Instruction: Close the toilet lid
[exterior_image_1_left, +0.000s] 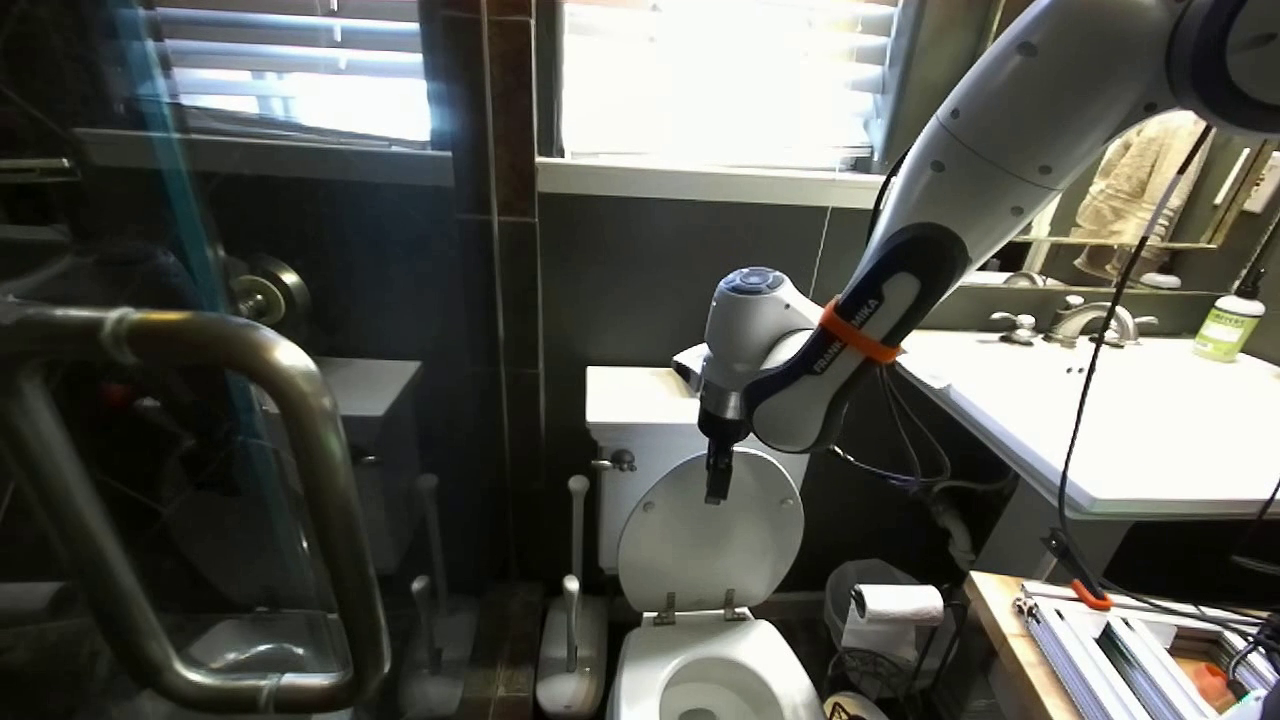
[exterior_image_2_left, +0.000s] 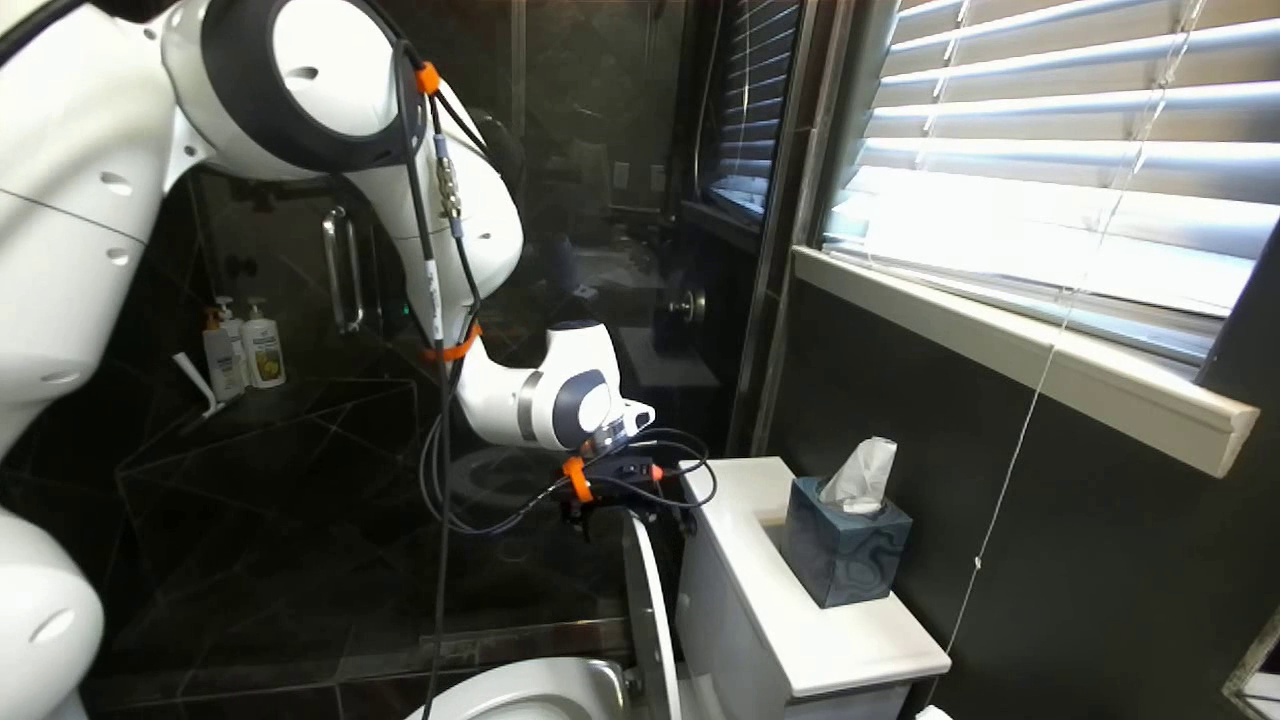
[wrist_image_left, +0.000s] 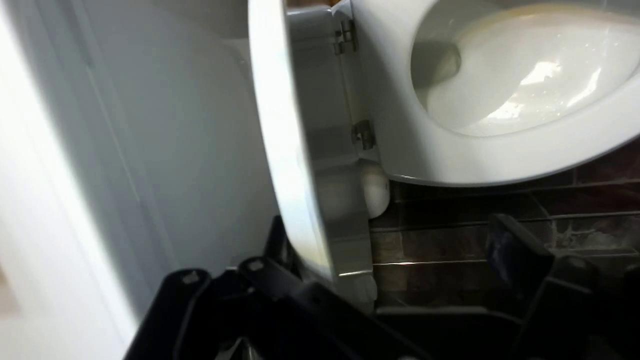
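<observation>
in an exterior view, the toilet lid (exterior_image_1_left: 710, 565) stands between near bowl (exterior_image_1_left: 715, 641) and far tank (exterior_image_1_left: 660, 448), toilet roll (exterior_image_1_left: 898, 605) and sink (exterior_image_1_left: 1150, 450) to the right; in an exterior view, a tissue box (exterior_image_2_left: 848, 555) sits on the tank.

In an exterior view the bottom edge cuts off the front of the toilet bowl (exterior_image_1_left: 640, 675), and the finer print on the soap bottle (exterior_image_1_left: 1228, 328) is too small to read. In the wrist view the toilet lid (wrist_image_left: 287, 150) runs out past the top edge, the tank cover (wrist_image_left: 45, 250) is a blur cut off at the left, and the gripper (wrist_image_left: 389, 230) is too dark and blurred to tell whether it touches the lid.
</observation>
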